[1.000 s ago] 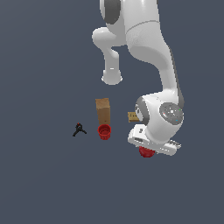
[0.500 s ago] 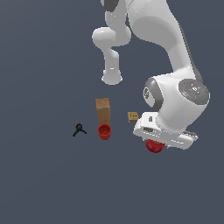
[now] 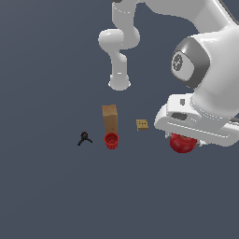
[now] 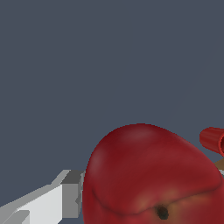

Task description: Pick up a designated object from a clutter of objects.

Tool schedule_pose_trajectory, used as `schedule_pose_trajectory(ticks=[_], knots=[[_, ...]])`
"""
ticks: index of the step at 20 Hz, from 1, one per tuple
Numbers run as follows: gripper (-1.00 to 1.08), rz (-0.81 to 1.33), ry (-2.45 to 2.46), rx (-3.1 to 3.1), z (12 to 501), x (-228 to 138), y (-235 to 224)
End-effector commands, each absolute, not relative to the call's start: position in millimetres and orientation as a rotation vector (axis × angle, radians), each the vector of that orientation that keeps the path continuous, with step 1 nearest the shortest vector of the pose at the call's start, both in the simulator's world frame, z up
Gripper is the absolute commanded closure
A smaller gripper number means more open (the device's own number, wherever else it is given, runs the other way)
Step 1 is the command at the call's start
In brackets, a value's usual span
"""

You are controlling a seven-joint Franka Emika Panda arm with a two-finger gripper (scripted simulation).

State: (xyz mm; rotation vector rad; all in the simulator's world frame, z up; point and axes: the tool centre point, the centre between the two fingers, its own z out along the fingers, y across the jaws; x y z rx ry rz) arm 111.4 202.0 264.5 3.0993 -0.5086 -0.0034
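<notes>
The designated object, a glossy red apple-like ball point(image 3: 183, 143), hangs just under the white hand at the exterior view's right, off the floor. My gripper point(image 3: 183, 139) is shut on it; the hand only partly hides the fingers in that view. In the wrist view the apple point(image 4: 148, 170) fills the near field, with one grey-white finger point(image 4: 69, 195) pressed to its side. The rest of the clutter stays on the floor: a tall brown box point(image 3: 110, 117), a red cup point(image 3: 111, 140), a small tan block point(image 3: 142, 124) and a tiny black clamp point(image 3: 84, 138).
The arm's white base point(image 3: 119, 83) stands behind the clutter. The red cup point(image 4: 213, 140) shows at the edge of the wrist view, beyond the apple. The floor is plain dark grey.
The hand has risen and moved toward the exterior view's right, carrying the red apple with it. The box, cup, block and clamp have not moved.
</notes>
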Motion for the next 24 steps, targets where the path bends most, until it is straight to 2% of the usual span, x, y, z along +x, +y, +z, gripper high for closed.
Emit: schedule_pose_trajectory(ticks=[1,11,24], knots=[[1.08,0.000,-0.510,3.100,294,113,206],[1.08,0.000,-0.510,3.100,369,121,219],[1.08,0.000,-0.510,3.100,395,125,224]])
